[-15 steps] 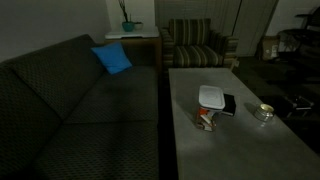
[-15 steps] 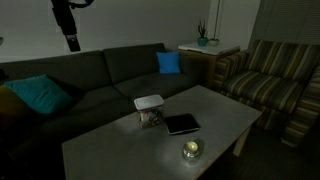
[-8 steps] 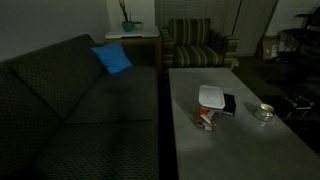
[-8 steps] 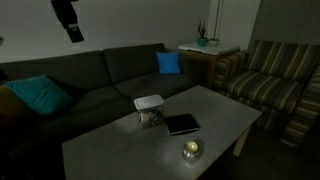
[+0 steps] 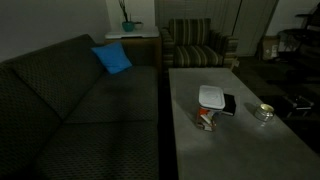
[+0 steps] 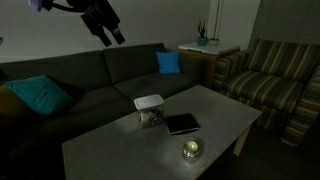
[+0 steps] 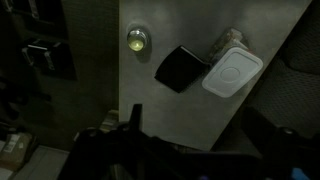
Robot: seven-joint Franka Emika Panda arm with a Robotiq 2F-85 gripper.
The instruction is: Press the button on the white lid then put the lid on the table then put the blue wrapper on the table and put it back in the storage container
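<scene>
The claw point(image 6: 112, 37) hangs high over the tabletop, at 11 o'clock from the white lid point(image 6: 149, 101) and well apart from it, with its jaws fully spread and nothing held. The white lid sits on top of the storage container point(image 6: 151, 118) on the tabletop point(image 6: 120, 150). In the wrist view the white lid point(image 7: 232, 73) lies at 3 o'clock of the flat black object point(image 7: 180, 68), touching or just beside it, and the round silvery dish point(image 7: 137, 39) lies at 10 o'clock. The lid should handle as light, stiff, smooth plastic, so it may slide under a careless pinch. It is best gripped across two opposite edges at the rim. The button cannot be made out at this resolution, and neither can the blue wrapper.
</scene>
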